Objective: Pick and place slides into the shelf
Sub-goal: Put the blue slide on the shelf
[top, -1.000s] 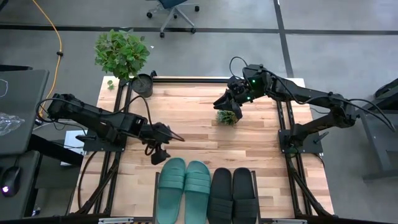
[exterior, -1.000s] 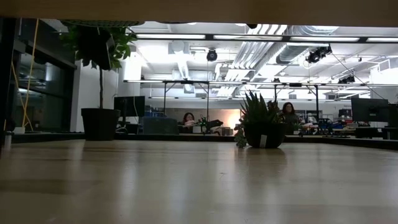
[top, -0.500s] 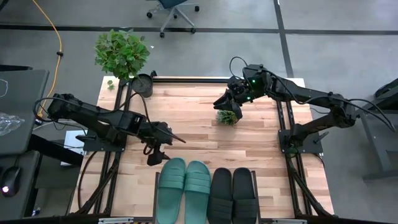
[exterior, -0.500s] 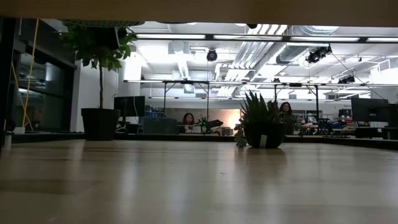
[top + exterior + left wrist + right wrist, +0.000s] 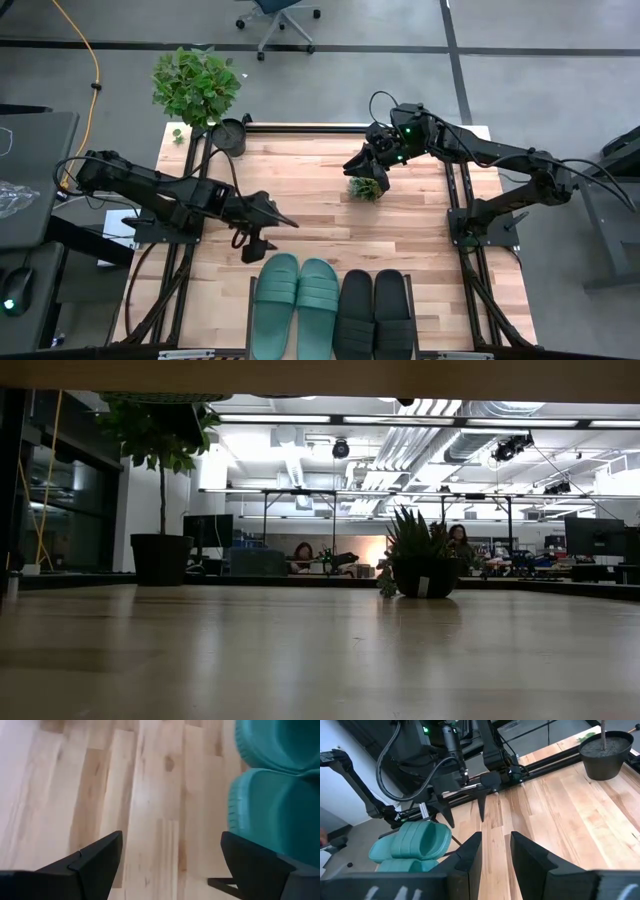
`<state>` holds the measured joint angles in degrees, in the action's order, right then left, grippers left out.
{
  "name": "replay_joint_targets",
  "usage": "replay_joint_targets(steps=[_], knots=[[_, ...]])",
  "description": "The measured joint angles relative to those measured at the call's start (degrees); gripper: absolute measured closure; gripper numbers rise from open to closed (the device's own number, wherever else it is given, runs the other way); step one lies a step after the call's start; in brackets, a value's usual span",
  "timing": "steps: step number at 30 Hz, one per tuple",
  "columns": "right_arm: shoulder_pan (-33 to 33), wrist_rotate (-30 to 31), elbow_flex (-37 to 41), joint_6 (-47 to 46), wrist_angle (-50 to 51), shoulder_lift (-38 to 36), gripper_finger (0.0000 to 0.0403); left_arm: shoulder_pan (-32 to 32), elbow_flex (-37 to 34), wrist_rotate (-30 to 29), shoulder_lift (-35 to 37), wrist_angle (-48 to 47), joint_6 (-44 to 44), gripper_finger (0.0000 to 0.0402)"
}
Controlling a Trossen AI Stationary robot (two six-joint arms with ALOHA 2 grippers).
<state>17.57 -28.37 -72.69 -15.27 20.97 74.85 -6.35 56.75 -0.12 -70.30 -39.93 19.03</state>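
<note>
Slides all in the shelf

Four slides sit abreast in the shelf; the left end effector, wide and empty, hovers just beside them; right end effector, narrow, waits near the plant.

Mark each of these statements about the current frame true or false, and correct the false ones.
1. All four slides lie side by side at the table's near edge. True: two teal slides on the left and two black slides on the right.
2. The left gripper is shut on a teal slide. False: it is open and empty, above the bare wood just behind the teal pair.
3. The right gripper hovers near the small potted plant. True.
4. The large potted plant stands at the table's far right corner. False: it is at the far left corner.
5. A black slide lies between the two teal ones. False: each pair sits together.
</note>
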Motion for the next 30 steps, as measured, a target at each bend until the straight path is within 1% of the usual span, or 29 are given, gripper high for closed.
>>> replay_joint_targets(steps=[3, 9, 15, 22, 30], knots=[[0.01, 0.01, 0.0, -0.21, 0.0, 0.0, 0.0308, 0.0, 0.0, -0.61, -0.13, -0.49, -0.22, 0.0076], [0.01, 1.17, 0.0, 0.17, -0.02, 0.0, 0.0308, -0.04, -0.02, 2.51, -3.0, -0.48, -1.08, 0.0076], [0.0, 1.19, 0.0, 0.29, -0.11, -0.02, 0.0308, -0.03, -0.02, 2.89, -3.61, 0.65, -2.07, 0.0076], [0.0, 1.23, 0.0, 0.31, -0.16, -0.02, 0.0308, 0.0, -0.02, 8.25, -3.61, 0.93, -5.59, 0.0076], [0.0, 1.26, 0.0, 0.31, -0.17, -0.02, 0.0308, -0.04, -0.02, 7.99, -3.61, 0.87, -5.84, 0.0076]])
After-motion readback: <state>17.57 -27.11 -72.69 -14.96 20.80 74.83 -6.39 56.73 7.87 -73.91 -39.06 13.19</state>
